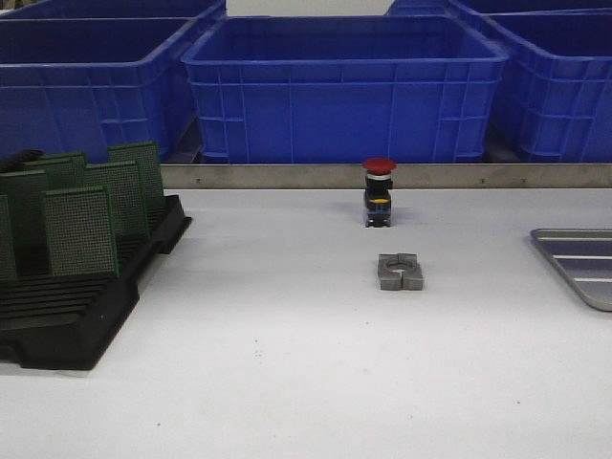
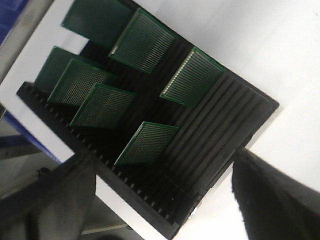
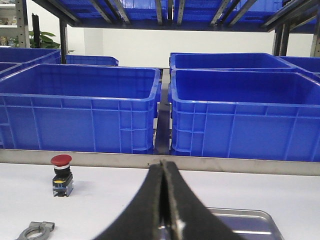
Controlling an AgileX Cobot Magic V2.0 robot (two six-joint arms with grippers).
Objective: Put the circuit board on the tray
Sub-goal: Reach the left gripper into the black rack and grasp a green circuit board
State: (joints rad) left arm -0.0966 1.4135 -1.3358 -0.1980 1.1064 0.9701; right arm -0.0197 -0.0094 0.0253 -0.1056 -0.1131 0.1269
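A white table holds a black slotted rack (image 1: 86, 287) on its left side, with several green circuit boards (image 1: 79, 229) standing upright in its slots. The silver tray (image 1: 579, 263) lies at the table's far right edge, well apart from the rack and with nothing on its visible part. The task looks to be at its first step: no board is held. The left gripper (image 2: 160, 200) hovers above the rack with its fingers spread wide, the nearest board (image 2: 146, 144) just ahead of them. Next it likely needs to descend and close on one board's top edge without knocking its neighbours. Only the left wrist view shows this gripper; the front view shows neither arm. The right wrist view alone shows the right gripper (image 3: 164, 200), fingers pressed together and empty, above the tray's near rim (image 3: 240, 215).
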